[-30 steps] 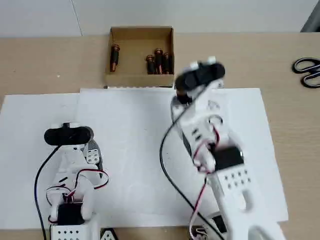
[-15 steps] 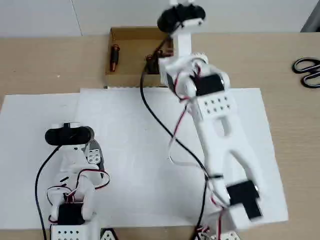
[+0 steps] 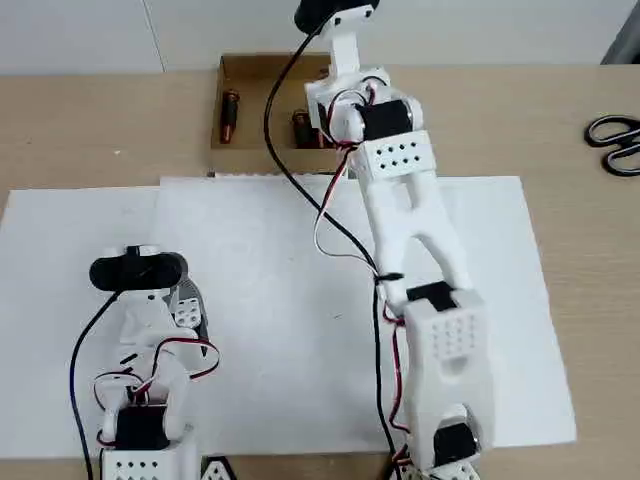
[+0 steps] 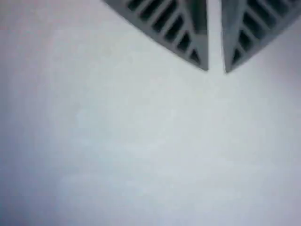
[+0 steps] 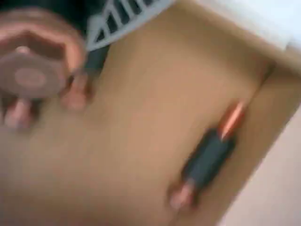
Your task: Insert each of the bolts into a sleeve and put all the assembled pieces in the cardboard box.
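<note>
Resting low over the white paper [image 3: 260, 300], the left gripper [image 4: 216, 68] shows its fingers drawn almost together with nothing between them. Further along, the cardboard box [image 3: 250, 160] at the far side of the table holds several assembled pieces [image 3: 230, 115]. One lies flat beside the box's left wall, its long axis running from the near wall toward the far one. In the right wrist view its bare copper end points toward a corner of the box. To its right, a cluster of assembled pieces [image 3: 300, 128] lies partly under the outstretched right arm. The right gripper [image 5: 70, 37] hangs over the box interior, apparently pinching one more bolt-and-sleeve piece [image 5: 28, 70]. That piece is seen end-on, its hexagonal head facing the wrist camera, so its long axis likely points down into the box. Scissors [image 3: 615, 140] lie at the far right. With the pieces already boxed earlier, the right arm looks to be taking one out; lifting the gripped one appears to be what is next.
</note>
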You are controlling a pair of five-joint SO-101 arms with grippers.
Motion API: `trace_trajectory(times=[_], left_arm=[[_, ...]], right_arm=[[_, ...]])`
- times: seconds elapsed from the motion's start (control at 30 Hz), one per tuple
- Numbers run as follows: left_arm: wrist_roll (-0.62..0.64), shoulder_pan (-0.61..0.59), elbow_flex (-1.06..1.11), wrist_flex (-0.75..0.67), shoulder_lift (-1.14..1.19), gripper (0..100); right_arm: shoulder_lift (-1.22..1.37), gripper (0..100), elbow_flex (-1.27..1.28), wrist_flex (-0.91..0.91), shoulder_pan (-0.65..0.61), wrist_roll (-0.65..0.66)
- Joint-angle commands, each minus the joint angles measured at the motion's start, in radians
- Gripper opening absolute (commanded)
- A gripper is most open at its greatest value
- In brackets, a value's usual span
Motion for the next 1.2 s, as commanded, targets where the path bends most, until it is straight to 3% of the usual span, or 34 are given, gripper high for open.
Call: trace_trajectory(times=[0.0,0.37,0.67,0.77,0.93,1.17], left_arm=[[0.006,0.006,-0.007,0.002,-0.011,1],[0.006,0.006,-0.007,0.002,-0.011,1],[0.006,0.006,-0.007,0.002,-0.011,1],[0.006,0.006,-0.007,0.002,-0.011,1],[0.006,0.006,-0.007,0.002,-0.011,1],[0.006,0.006,-0.007,0.002,-0.011,1]], right_arm=[[0.065,0.2,-0.193,-0.094,0.004,0.011],[0.352,0.3,-0.365,-0.262,0.001,0.009],[0.503,0.6,-0.368,-0.262,0.001,0.011],[0.516,5.8,-0.373,-0.236,0.001,0.012],[0.515,23.0,-0.374,-0.14,-0.005,0.012],[0.516,23.7,-0.493,-0.13,-0.016,0.018]])
